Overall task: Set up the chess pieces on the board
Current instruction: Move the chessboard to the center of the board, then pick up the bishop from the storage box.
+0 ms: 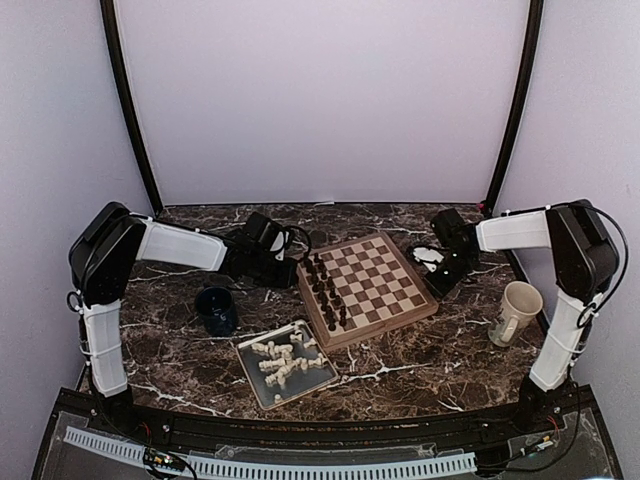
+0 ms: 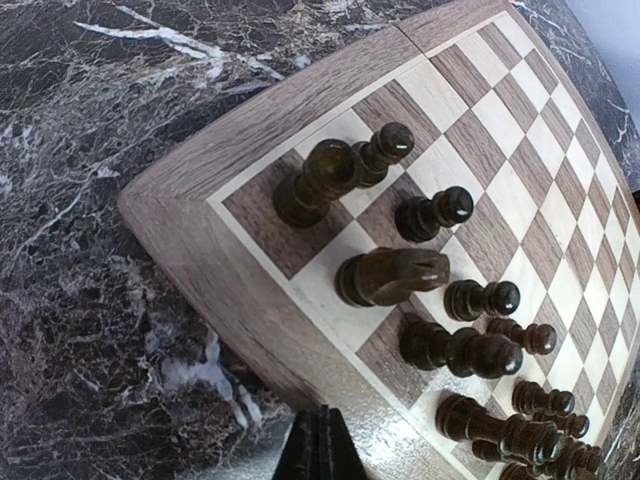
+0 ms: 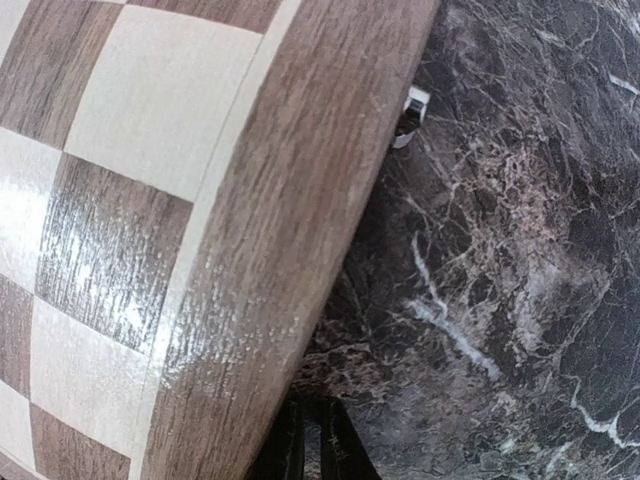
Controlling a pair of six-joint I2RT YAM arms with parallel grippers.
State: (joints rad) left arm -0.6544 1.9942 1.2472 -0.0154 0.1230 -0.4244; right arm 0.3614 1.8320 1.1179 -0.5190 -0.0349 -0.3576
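Barely begun: cream chess pieces (image 1: 283, 360) heaped in tray (image 1: 254, 377) just beside board (image 1: 372, 285), none on squares. Dark pieces (image 1: 325, 290) stand along board's left side. Left gripper (image 2: 320, 445) closed, empty, at board corner. Right gripper (image 3: 312, 445) closed, empty, beside opposite edge.

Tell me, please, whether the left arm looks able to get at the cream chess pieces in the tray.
Probably yes: the cream chess pieces lie uncovered in the grey tray, with bare marble between them and the left gripper; the blue mug stands aside.
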